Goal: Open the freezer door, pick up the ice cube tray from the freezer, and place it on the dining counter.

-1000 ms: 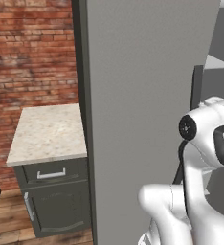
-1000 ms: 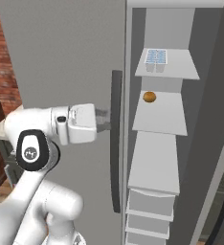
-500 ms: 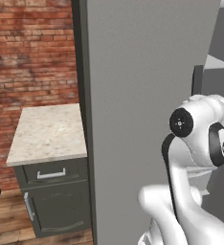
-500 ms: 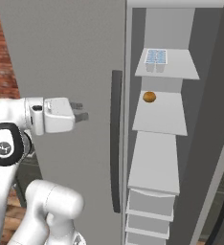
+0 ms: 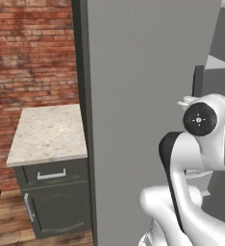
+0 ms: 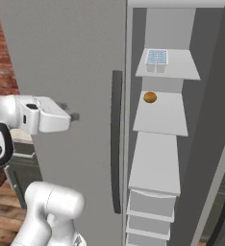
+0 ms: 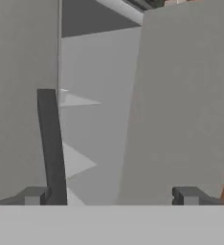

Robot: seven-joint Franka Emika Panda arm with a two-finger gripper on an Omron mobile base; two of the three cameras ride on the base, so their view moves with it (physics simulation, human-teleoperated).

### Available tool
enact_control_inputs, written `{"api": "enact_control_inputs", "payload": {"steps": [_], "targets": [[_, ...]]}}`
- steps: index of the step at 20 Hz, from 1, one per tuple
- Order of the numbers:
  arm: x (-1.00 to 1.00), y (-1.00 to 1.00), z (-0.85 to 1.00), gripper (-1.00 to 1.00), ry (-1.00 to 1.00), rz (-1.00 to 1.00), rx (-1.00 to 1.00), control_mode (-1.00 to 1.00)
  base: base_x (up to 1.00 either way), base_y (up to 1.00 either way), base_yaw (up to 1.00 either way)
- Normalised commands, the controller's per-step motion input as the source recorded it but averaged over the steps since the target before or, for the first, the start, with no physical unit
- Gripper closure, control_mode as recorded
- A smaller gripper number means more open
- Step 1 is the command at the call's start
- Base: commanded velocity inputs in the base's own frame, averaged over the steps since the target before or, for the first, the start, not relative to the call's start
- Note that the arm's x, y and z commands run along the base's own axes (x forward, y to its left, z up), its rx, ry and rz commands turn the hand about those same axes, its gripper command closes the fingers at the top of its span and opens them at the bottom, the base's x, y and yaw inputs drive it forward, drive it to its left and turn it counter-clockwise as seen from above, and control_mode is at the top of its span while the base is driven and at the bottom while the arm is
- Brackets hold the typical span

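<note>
Grey and tall, the freezer (image 6: 181, 144) takes up most of the right base view, its right-hand compartment standing open with light grey shelves (image 6: 160, 113) stepping down to drawers at the bottom. The closed door (image 6: 76, 57) of the left-hand compartment is the plain flat panel on the left, and its long dark handle (image 6: 116, 141) runs vertically along the edge next to the open compartment. In the left base view the same door (image 5: 143, 96) rises as a broad grey slab, with a brick wall (image 5: 32, 53) behind and to its left.

A small cabinet (image 5: 54, 192) with a speckled stone table top (image 5: 49, 134) stands against that wall, beside the door.

The white arm (image 5: 201, 144) reaches up in front of the door. Its tool (image 6: 68, 111) points toward the handle but is apart from it, jaws spread wide and holding nothing; in the hand view one fingertip (image 7: 35, 195) sits just beside the handle (image 7: 50, 143).

The ice cube tray (image 6: 156, 57), pale blue-white, lies on the top shelf. A small orange-brown round item (image 6: 150, 97) rests on the shelf below.
</note>
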Motion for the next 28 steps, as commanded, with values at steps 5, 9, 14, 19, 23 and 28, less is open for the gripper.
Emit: {"api": "enact_control_inputs", "payload": {"steps": [5,9,14,19,23,28], "targets": [[-0.14,0.19,0.00,-1.00,0.11,0.22,0.16,-1.00,0.00,0.00,0.00],[-0.07,0.06,0.00,-1.00,0.09,0.23,0.13,-1.00,0.00,0.00,0.00],[-0.10,0.05,0.00,-1.00,0.04,0.22,0.11,-1.00,0.00,0.00,0.00],[-0.15,0.02,0.00,-1.00,0.00,0.16,0.02,-1.00,0.00,0.00,0.00],[-0.29,0.09,-0.01,-1.00,0.00,0.14,0.00,-1.00,0.00,0.00,0.00],[-0.11,0.40,0.00,-1.00,0.00,0.07,0.00,-1.00,0.00,0.00,0.00]]}}
